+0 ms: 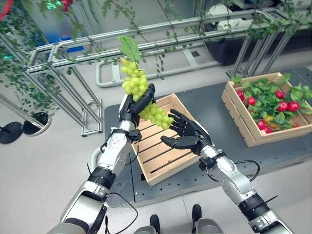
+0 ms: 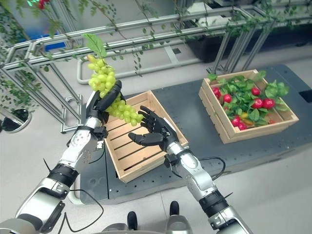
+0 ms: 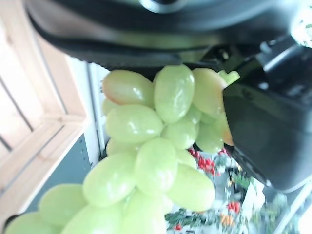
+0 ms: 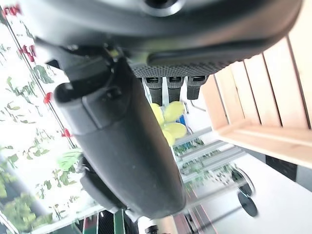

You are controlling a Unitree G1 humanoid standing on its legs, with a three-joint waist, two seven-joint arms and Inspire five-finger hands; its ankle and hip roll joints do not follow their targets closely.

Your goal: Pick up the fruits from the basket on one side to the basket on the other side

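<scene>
A bunch of green grapes with a leaf on top is held up above the near wooden crate, and my left hand is shut on its middle. The lower grapes hang over the crate's inside. In the left wrist view the grapes sit right against the palm. My right hand is open, palm facing sideways, over the crate just right of the bunch and not touching it. In the right wrist view its thumb stands in front of a few grapes.
A second wooden crate at the right holds red fruits among green leaves. Both crates rest on a dark grey platform. A metal rail frame with hanging vines stands behind, and a round black base lies at the far left.
</scene>
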